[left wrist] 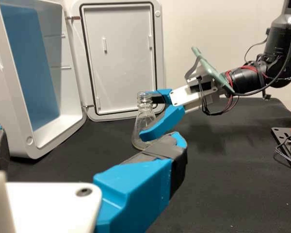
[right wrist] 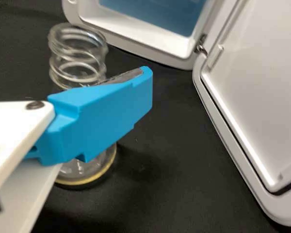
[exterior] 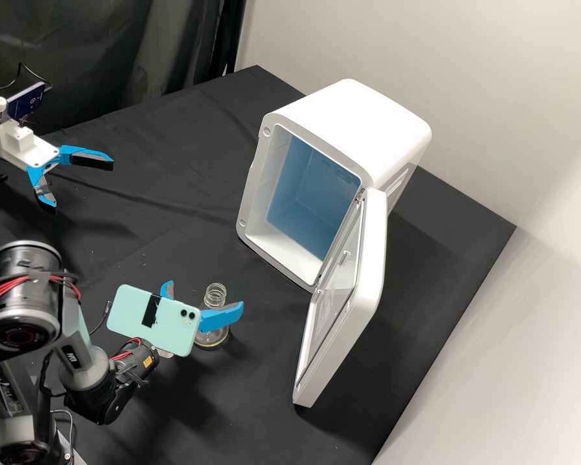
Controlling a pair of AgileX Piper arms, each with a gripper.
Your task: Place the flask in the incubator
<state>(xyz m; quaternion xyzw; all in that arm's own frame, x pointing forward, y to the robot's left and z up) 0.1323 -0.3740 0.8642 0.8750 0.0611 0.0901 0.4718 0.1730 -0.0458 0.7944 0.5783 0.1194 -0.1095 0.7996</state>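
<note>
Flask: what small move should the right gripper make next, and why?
Probably close the right gripper on the flask: its open fingers sit either side of the upright flask on the bench, and the incubator door already hangs open.

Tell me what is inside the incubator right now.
Through the open door, the incubator shows bare blue walls and a white floor, with nothing resting on them. Its white rim hides part of the inside near the opening. The flask stands outside on the bench.
</note>
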